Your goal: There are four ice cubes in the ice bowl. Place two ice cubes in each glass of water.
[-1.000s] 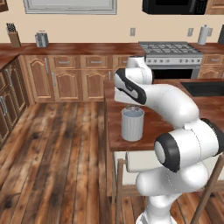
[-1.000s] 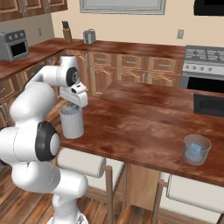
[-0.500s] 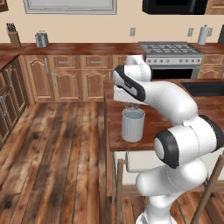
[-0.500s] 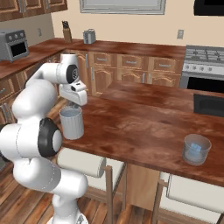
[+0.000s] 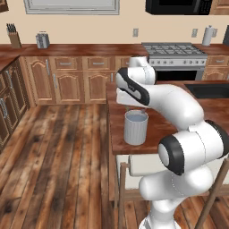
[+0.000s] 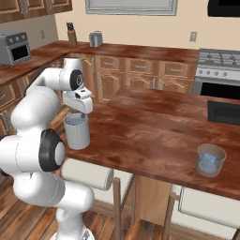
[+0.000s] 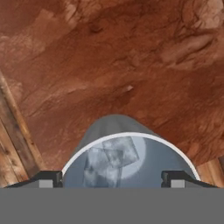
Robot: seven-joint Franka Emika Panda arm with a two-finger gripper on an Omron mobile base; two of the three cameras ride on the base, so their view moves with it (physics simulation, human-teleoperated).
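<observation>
Seemingly two ice cubes [image 7: 111, 159] in ribbed glass [image 7: 127, 164]

Robot arm [image 5: 179, 134] built of smooth, glossy white rounded segments joined by dark grey to black ring-shaped joint bands, rising from a bulbous white base section. The hand [image 6: 78, 100] is a blocky white housing with a dark band at its wrist. Two small dark finger tips [image 7: 46, 178], each with a lighter grey square pad face.
</observation>
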